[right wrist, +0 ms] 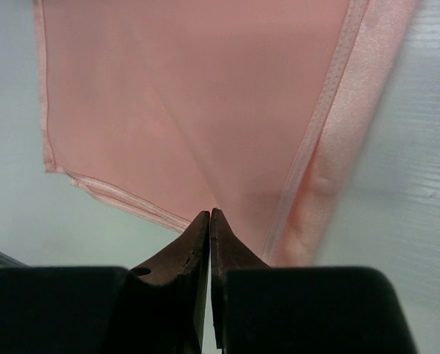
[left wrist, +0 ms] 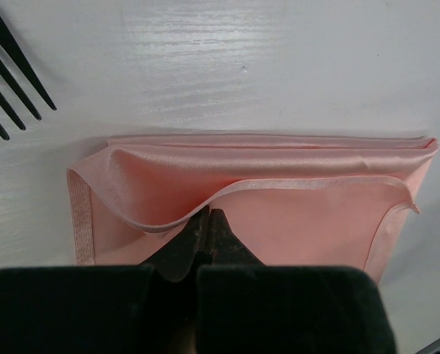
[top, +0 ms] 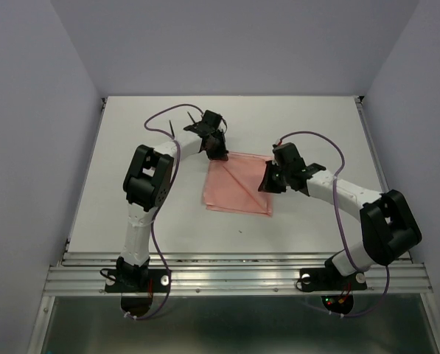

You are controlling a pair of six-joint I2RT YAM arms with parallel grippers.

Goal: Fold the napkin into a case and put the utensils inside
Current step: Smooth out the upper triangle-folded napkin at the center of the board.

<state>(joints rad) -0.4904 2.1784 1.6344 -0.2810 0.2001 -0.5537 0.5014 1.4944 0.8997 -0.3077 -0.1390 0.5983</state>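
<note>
napkin [top: 238, 186]: folded and pink, lying mid-worktop [top: 315, 122] between the two arms, with its top layer raised along one hem.
left end effector [left wrist: 208, 215]: clenched on the top layer's hem, at the napkin's far left corner.
right end effector [right wrist: 209, 214]: clenched on the napkin at its right edge, where creases run to the tips.
fork [left wrist: 13, 74]: black tines on the worktop beyond the napkin, not touching it.
</note>
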